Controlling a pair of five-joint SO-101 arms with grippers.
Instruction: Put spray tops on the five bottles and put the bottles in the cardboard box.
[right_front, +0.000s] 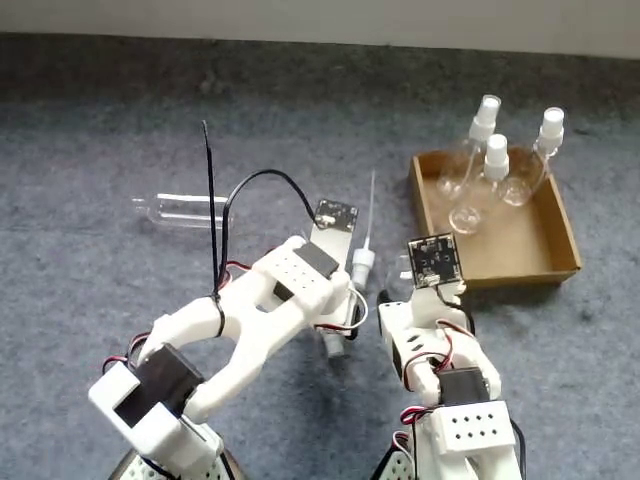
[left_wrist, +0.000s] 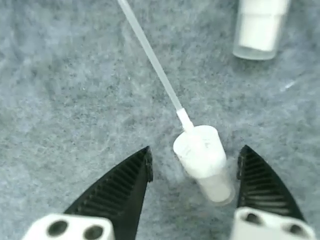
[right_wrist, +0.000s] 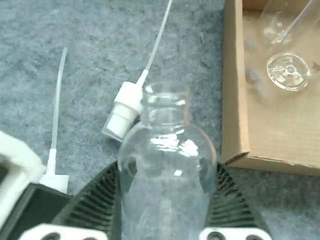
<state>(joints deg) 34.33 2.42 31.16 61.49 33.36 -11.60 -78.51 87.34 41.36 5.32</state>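
Open bottle (right_wrist: 165, 150): clear, round-shouldered, short neck, no top on it. It is held at the body by the right gripper (right_wrist: 166, 175), whose black ribbed fingers (right_wrist: 95, 205) press in on both sides. Its mouth lies just beside the cardboard box (right_front: 520, 272).

Loose spray top (right_wrist: 122, 112): white collar with a thin translucent dip tube, lying on the carpet (right_front: 100, 120) near the bottle's neck.

Second spray top (left_wrist: 202, 160): white, cylindrical, with a long straight tube. It lies flat between the spread fingers of the left gripper (left_wrist: 196, 150), and a gap is visible on each side.

The box is a shallow brown tray with a plain matte wall. It holds three capped bottles (right_front: 478, 195), clear with white spray heads, clustered at its far end.

Bare bottle (right_front: 185, 210): clear, on its side on the grey short-pile carpet, well apart from the box, beyond the left arm.
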